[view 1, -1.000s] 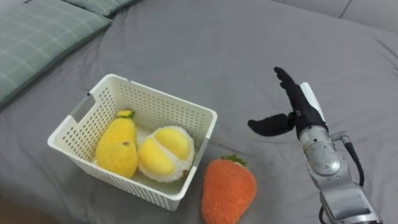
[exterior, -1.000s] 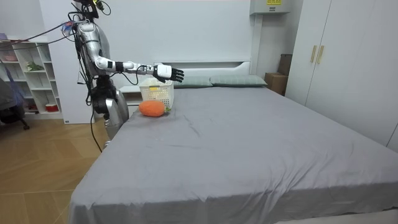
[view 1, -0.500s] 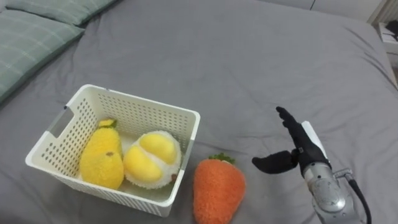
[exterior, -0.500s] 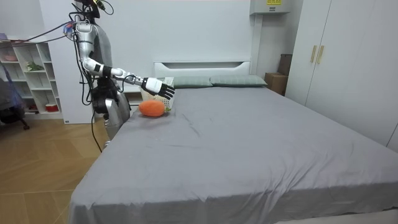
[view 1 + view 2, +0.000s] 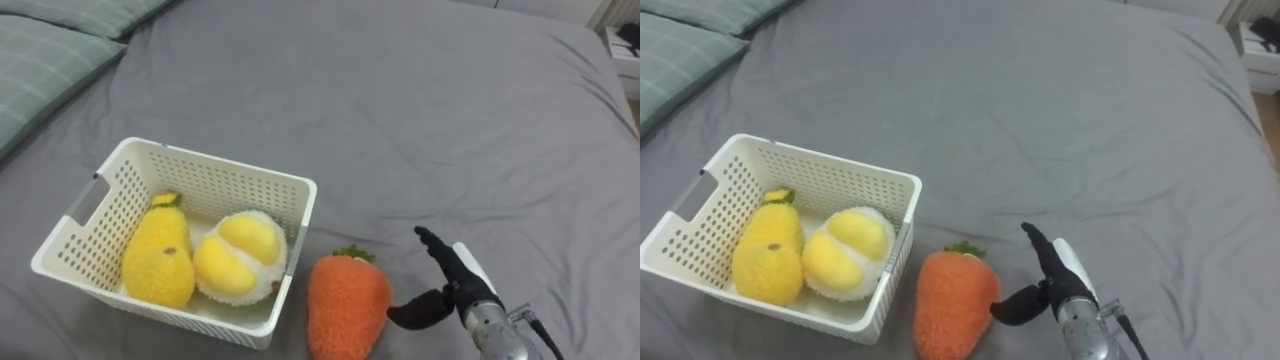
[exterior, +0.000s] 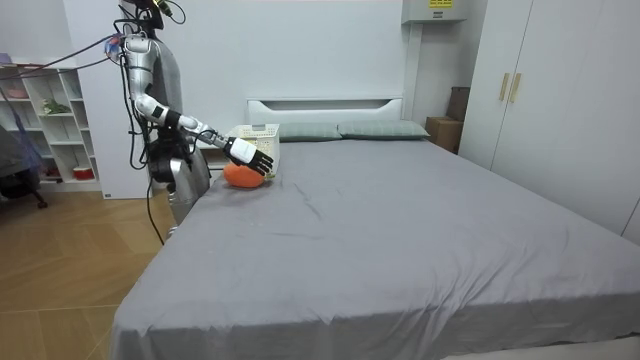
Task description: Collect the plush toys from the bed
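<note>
Orange plush carrot toy [image 5: 347, 305] lies beside the white perforated plastic basket [image 5: 220, 185] already holding two yellow plush fruits [image 5: 238, 255]; the right hand [image 5: 456, 284] hovers near, fingers spread, empty

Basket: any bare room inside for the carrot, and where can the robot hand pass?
Inside the basket, the strip between the far wall and the two yellow plush toys is bare; the near half is crowded. The gap between basket and carrot is narrow. The bedsheet beyond the carrot and the open right robot hand is bare.
</note>
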Robot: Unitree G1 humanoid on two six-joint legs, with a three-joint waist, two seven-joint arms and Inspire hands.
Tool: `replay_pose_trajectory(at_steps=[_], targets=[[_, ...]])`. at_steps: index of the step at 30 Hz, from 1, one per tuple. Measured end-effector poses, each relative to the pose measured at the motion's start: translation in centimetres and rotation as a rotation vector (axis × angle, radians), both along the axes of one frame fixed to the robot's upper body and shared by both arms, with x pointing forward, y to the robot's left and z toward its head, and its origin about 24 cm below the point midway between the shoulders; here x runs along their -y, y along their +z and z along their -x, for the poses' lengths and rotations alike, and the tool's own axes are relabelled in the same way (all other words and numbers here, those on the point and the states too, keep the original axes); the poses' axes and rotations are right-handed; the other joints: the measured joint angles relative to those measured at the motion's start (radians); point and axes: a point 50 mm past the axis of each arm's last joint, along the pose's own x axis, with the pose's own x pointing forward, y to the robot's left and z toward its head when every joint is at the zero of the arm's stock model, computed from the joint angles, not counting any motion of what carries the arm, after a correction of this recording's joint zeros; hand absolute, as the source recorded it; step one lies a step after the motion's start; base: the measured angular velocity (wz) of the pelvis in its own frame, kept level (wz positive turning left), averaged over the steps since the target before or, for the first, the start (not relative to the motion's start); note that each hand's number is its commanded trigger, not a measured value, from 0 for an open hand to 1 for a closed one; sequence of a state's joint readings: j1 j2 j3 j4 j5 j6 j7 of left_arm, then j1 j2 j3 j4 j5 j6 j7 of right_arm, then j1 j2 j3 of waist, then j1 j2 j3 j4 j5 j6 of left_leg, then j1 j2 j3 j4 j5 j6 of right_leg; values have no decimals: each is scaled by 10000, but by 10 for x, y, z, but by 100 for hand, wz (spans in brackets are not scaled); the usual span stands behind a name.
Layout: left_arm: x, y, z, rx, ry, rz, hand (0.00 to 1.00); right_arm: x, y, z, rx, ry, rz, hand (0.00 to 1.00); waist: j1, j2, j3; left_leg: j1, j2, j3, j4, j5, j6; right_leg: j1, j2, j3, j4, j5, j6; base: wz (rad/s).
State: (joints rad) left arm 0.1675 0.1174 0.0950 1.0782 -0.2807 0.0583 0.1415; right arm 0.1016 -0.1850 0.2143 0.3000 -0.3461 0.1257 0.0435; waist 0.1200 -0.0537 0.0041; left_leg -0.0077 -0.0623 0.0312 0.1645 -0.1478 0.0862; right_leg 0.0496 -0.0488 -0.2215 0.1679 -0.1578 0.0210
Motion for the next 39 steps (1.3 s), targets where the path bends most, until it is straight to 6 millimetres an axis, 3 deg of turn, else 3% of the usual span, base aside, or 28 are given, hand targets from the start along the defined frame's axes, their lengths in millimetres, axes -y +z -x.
replay_pose_trajectory(at_steps=[6,13,27,35,37,39], targets=[[6,0,-5,197,-128,166,0,-16,16,-9,552,992,50,0,207,-11,-17,7,15,79,-17,-42,12,-17,12,142,5,0,0,-4],[6,-1,-3,152,-187,333,0,-40,16,-5,144,2169,-611,0,538,-56,-24,8,20,106,-10,-43,14,7,24,217,3,1,-1,-2],[6,-1,-4,221,-239,479,0,-49,14,-1,-146,2675,-550,0,709,-72,19,-179,-20,-181,93,-46,15,3,2,-103,-2,1,0,6],[4,0,1,235,-265,441,0,-37,6,-2,-326,2845,767,0,795,-215,37,-265,-76,-497,126,-33,3,35,-28,-508,-10,0,0,12],[1,1,1,169,-377,237,0,-27,-1,-7,-689,2740,1335,0,819,-291,96,-382,-109,-646,243,-33,3,28,-40,-589,-16,0,0,17],[0,1,4,10,-564,152,0,-19,-4,-10,-917,2643,1783,0,851,-323,90,-423,-129,-690,283,-34,6,27,-52,-624,-20,0,0,9]])
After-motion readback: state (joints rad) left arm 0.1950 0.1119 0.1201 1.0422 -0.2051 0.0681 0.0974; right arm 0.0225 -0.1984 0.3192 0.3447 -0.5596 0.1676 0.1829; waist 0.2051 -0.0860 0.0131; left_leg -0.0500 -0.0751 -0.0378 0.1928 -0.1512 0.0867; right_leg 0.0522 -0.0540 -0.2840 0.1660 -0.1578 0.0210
